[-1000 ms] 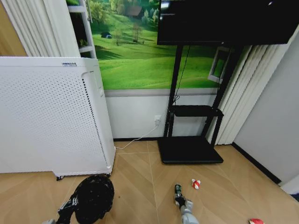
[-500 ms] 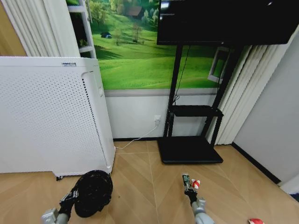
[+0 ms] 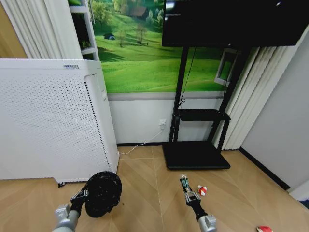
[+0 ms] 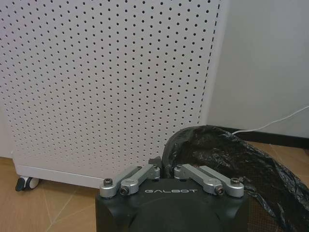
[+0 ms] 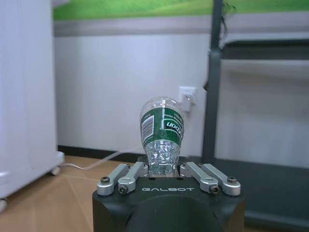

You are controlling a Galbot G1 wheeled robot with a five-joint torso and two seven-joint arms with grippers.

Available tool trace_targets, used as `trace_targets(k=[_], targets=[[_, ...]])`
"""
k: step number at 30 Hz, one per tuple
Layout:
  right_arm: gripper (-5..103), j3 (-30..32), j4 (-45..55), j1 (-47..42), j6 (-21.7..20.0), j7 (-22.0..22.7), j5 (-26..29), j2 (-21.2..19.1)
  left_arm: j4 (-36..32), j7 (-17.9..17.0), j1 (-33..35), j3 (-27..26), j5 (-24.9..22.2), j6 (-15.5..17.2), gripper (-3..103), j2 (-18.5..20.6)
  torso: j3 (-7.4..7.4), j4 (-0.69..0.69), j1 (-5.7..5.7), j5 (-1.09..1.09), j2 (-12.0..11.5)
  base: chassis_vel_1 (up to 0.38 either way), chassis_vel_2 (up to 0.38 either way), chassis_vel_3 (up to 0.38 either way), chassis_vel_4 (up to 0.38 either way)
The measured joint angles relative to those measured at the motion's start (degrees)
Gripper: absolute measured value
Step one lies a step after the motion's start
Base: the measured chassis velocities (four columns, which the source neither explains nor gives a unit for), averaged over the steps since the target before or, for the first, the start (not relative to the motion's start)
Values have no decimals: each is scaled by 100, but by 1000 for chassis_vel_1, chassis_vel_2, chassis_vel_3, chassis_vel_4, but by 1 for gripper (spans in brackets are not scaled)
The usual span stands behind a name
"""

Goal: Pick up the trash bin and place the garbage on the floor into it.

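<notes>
We see our left tool (image 3: 83, 195) closed on the rim of the trash bin (image 3: 102, 193), holding it up off the floor (image 3: 140, 193), just in front of the big white machine with holes (image 3: 48, 121). In the left wrist view the left tool (image 4: 166, 170) pinches the edge of the bin (image 4: 227, 159), which has a black bag inside it.

Our right tool (image 3: 191, 197) is closed on the small green-white bottle (image 3: 184, 182). The bottle points up and away from us, above the floor, in front of the black TV stand (image 3: 195, 154). In the right wrist view the right tool (image 5: 164, 169) grips the clear end of the bottle (image 5: 162, 128), and the green label sits above the fingers.

A red-and-white piece (image 3: 202, 190) lies on the floor just beside the bottle, on its right. A red piece (image 3: 264, 229) lies well apart, near the right side of the floor. It is too small for us to say what it is.
</notes>
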Motion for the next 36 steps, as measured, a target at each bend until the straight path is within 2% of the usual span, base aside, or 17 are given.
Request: trace_targets(k=[3, 5, 15, 17, 18, 20, 21, 23, 25, 26, 31, 36], targets=[[24, -115, 260, 12, -30, 71, -124, -43, -20, 0, 29, 4, 32, 2, 7, -15, 0, 1, 0, 0, 0, 0, 0, 0, 0], [24, -373, 669, 107, -190, 203, -130, -135, -46, 0, 62, 3, 57, 13, 7, -24, 0, 1, 0, 0, 0, 0, 0, 0, 0], [24, -826, 1059, 325, -331, 281, -133, -326, -110, 0, 129, -25, 109, 27, 7, -71, 0, 1, 0, 0, 0, 0, 0, 0, 0], [24, -1305, 1166, 677, -357, 318, -176, -467, -214, -1, 264, -67, 172, 56, 7, -188, 0, 1, 0, 0, 0, 0, 0, 0, 0], [24, -1305, 1166, 677, -357, 318, -176, -467, -214, -1, 264, -67, 172, 56, 7, -188, 0, 1, 0, 0, 0, 0, 0, 0, 0], [24, -2165, 1076, 1521, -359, 367, -134, -468, -291, 0, 314, -26, 257, 123, 7, -293, 0, 0, 0, -1, 0, 0, 0, 0, 0], [24, -2165, 1076, 1521, -359, 367, -134, -468, -291, 0, 314, -26, 257, 123, 7, -293, 0, 0, 0, -1, 0, 0, 0, 0, 0], [24, -2991, 921, 2309, -419, 467, 66, -173, -264, -13, 262, 16, 263, 150, 7, -212, 0, -2, 0, 0, 0, 0, 0, 0, 0], [24, -3480, 829, 2741, -459, 511, 198, -16, -260, -30, 281, -10, 258, 161, 7, -236, 0, 2, 0, -1, 0, 0, 0, 0, 0], [24, -3480, 829, 2741, -459, 511, 198, -16, -260, -30, 281, -10, 258, 161, 7, -236, 0, 2, 0, -1, 0, 0, 0, 0, 0], [24, -4438, 347, 3574, -459, 574, 312, 439, -201, -59, 198, -28, 221, 196, 7, -274, 1, -1, 0, -1, 0, 0, 0, 0, 0], [24, -4879, 13, 3899, -370, 578, 282, 715, -137, -76, 133, -28, 176, 204, 7, -290, 1, 1, 0, -1, 0, 0, 0, 0, 0]])
